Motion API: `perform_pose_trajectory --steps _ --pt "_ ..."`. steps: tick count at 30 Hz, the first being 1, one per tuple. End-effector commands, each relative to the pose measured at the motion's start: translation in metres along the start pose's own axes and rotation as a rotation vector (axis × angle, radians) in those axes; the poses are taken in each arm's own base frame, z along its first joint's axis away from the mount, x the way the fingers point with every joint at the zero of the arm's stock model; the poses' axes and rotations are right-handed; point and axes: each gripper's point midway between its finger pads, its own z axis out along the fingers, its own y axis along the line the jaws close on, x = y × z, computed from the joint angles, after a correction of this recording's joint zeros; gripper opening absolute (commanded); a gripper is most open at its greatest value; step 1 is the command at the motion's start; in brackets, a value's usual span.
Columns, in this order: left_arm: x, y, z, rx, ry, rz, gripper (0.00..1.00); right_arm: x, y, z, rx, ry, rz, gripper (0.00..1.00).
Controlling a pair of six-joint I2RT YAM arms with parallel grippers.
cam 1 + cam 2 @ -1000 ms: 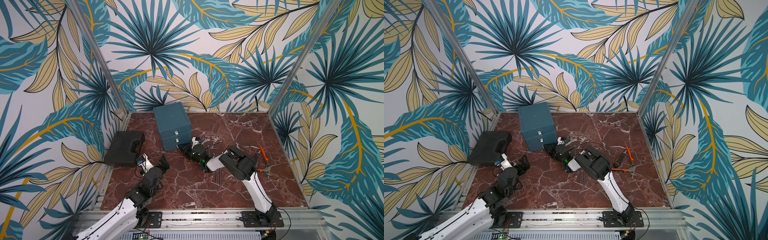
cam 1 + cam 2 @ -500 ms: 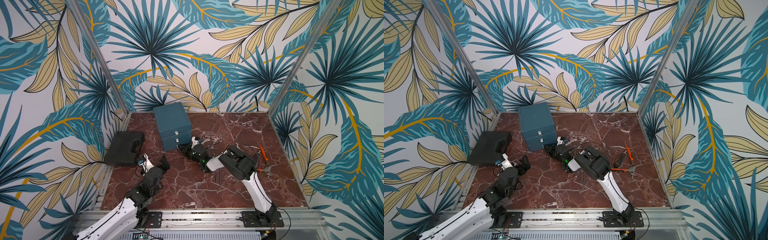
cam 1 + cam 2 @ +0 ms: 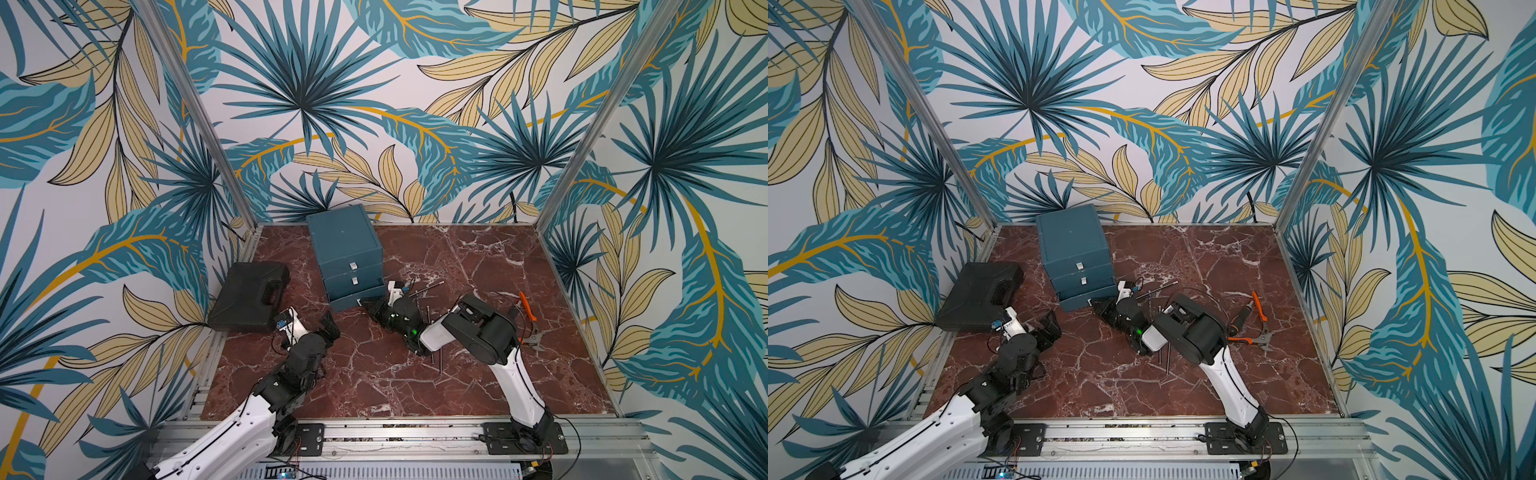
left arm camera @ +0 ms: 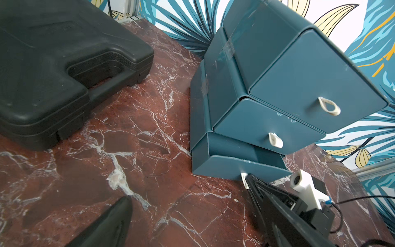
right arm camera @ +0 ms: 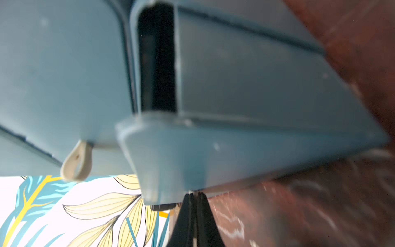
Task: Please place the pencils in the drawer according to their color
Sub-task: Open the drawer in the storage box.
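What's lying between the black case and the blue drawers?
Nothing: only bare red marble table lies between the black case and the blue drawers, clearest in the left wrist view.

Both top views came through bright and evenly lit. The light was diffuse, so only faint, soft-edged shadows lay on the marble floor (image 3: pixel 374 374). Detail there was crisp, though the wide lens splayed the aluminium posts (image 3: pixel 202 112) outward toward the frame edges. My left wrist view was sharp too, with a dull sheen along the black case (image 4: pixel 53 70). The wallpaper (image 4: pixel 352 32) behind kept its clear leaf pattern, and the corners of that view looked stretched. The right wrist view was the poor one. The drawer (image 5: pixel 235 85) filled it at close range, soft and hazy. The floor beside it was smeared, and the dark slot (image 5: pixel 156 64) read as pure black.
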Motion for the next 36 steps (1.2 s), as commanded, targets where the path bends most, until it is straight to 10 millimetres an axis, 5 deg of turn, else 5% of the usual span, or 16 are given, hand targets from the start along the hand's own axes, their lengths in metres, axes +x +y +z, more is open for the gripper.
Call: perform_pose_trajectory --steps 1,8,26,36 --pt "0.0 -0.001 0.001 0.006 -0.002 -0.004 1.0 0.001 -0.015 -0.017 0.084 -0.003 -0.033 0.05" --pt "0.004 -0.002 0.002 0.017 0.014 -0.004 1.0 0.03 -0.027 -0.043 0.151 0.057 -0.045 0.05" --pt "0.005 0.0 -0.004 0.043 0.022 -0.003 1.0 0.064 -0.05 -0.103 0.3 0.091 -0.077 0.09" --pt "0.006 -0.001 -0.01 0.081 0.029 -0.028 1.0 0.068 -0.05 -0.129 0.39 0.096 -0.145 0.36"
